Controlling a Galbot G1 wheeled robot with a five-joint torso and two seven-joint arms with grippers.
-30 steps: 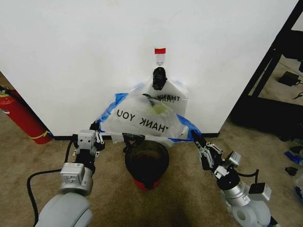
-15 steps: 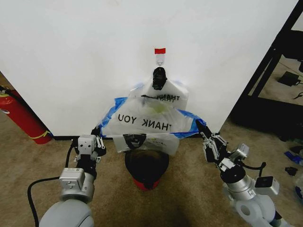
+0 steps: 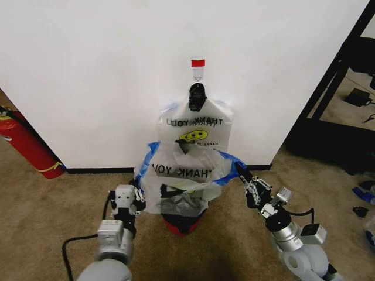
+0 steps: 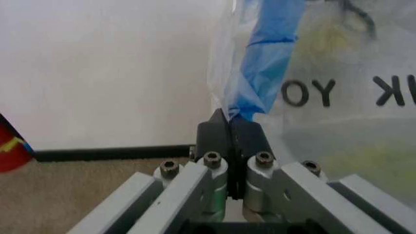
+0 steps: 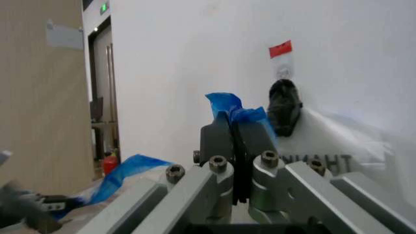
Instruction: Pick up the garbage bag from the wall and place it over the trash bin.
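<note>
The plain white wall (image 3: 88, 70) with its black baseboard carries a red tape strip (image 3: 198, 62) over a small hook, where a black clip (image 3: 197, 96) bunches same-printed plastic bags (image 3: 196, 126). Nearer, the thin clear "THANK YOU" garbage bag (image 3: 181, 175) hangs spread over the small round black trash bin (image 3: 181, 222) with the red base. The left gripper (image 3: 139, 188) is clamped on the bag's left blue handle edge and the right gripper (image 3: 240, 174) on its right one, and a red fire extinguisher (image 3: 26, 146) stands far left.

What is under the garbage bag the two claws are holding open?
The trash bin: its red base and part of its dark body show below the garbage bag, which the left claw and right claw grip. The rim is partly covered.
</note>
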